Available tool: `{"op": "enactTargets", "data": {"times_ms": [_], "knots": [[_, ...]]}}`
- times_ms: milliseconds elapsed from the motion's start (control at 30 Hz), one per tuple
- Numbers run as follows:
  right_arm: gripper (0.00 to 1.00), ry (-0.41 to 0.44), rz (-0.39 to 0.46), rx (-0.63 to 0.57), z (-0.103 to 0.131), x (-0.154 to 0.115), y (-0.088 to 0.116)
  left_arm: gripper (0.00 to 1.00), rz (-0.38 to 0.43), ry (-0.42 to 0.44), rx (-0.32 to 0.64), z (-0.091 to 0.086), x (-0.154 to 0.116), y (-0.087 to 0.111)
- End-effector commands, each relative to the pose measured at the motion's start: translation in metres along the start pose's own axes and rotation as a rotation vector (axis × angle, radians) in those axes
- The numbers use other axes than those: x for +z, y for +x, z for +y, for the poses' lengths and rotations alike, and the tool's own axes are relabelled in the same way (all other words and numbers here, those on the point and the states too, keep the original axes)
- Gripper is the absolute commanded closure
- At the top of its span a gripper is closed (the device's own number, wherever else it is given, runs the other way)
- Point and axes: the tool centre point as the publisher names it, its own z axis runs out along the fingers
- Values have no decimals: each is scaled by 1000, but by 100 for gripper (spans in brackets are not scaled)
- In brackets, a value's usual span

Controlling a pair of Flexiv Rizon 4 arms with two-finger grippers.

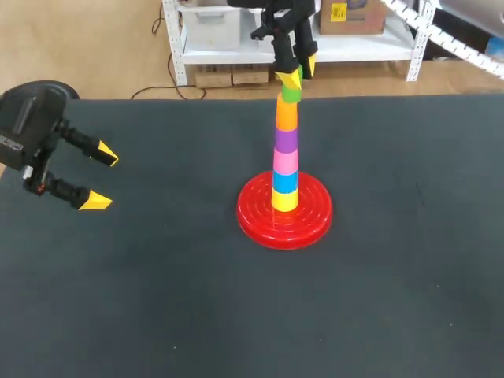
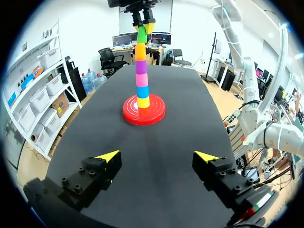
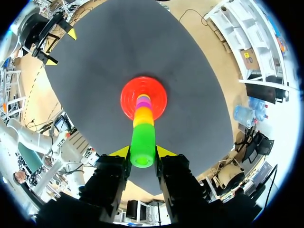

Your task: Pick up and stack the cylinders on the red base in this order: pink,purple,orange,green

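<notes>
While the left jaws hang spread, red base point(image 2: 156, 113) well ahead, the right jaws pinch the green cylinder point(image 3: 142, 142) atop the orange cylinder point(image 1: 287, 115).

R arm point(image 1: 277, 14) cropped at top; fingers point(image 1: 293, 77) part-hide green cyl point(image 1: 290, 95).

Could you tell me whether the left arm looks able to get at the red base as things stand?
Probably yes. Only bare table lies between the open left gripper and the red base; the right gripper holds the green cylinder high above the base's rim.
</notes>
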Motion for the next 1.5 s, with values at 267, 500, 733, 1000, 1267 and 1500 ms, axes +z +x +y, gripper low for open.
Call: {"op": "enactTargets", "data": {"times_ms": [267, 500, 733, 1000, 1267, 1500], "knots": [[100, 14, -67, -21, 6, 0, 8, 0, -2, 0, 2, 0, 0, 1], [100, 32, -87, -26, 9, -6, 8, 0, -2, 0, 2, 0, 0, 1], [100, 50, -102, -26, 13, -10, 10, 0, -2, 0, 2, 0, 0, 1], [100, 70, -136, -27, 12, -10, 10, 0, -2, 0, 2, 0, 0, 1], [100, 42, -98, -33, 11, -16, 8, 0, -2, 0, 2, 0, 0, 1], [100, -24, -57, -58, 10, -25, 11, 0, -2, 0, 2, 0, 0, 1]]}}
